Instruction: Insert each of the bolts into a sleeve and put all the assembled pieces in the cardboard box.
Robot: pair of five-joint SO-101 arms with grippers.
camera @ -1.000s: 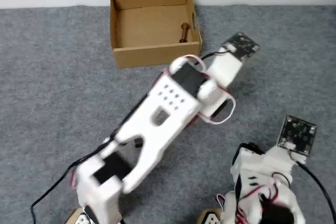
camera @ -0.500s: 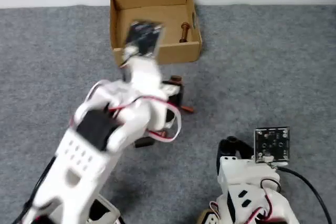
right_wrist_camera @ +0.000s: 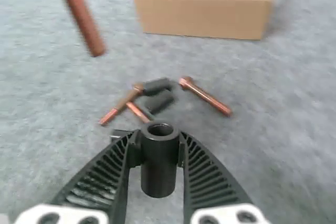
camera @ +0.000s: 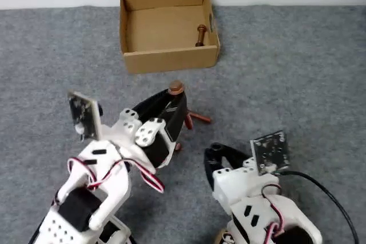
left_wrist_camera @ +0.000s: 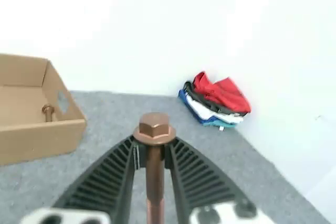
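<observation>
My left gripper [left_wrist_camera: 154, 143] is shut on a copper bolt [left_wrist_camera: 153, 156], held head up above the carpet; from above its head [camera: 176, 88] shows in front of the cardboard box [camera: 171, 60]. My right gripper [right_wrist_camera: 159, 140] is shut on a black sleeve [right_wrist_camera: 159, 158] with its bore facing up, low on the right [camera: 216, 155]. The left arm's bolt [right_wrist_camera: 80, 14] hangs ahead of it. Loose bolts [right_wrist_camera: 205, 95] [right_wrist_camera: 119, 106] and three black sleeves [right_wrist_camera: 156, 85] [right_wrist_camera: 160, 101] lie on the carpet between us and the box. One assembled piece [camera: 201, 34] lies inside the box.
Grey carpet [camera: 297, 72] covers the table, with free room to the right and left of the box. A pile of folded clothes [left_wrist_camera: 215, 100] lies far off by the wall. A loose bolt [camera: 198, 117] lies beside the left gripper.
The left arm swung from the right across toward the box, then drew back; it now holds the bolt upright mid-table. The right arm shifted left and turned.
</observation>
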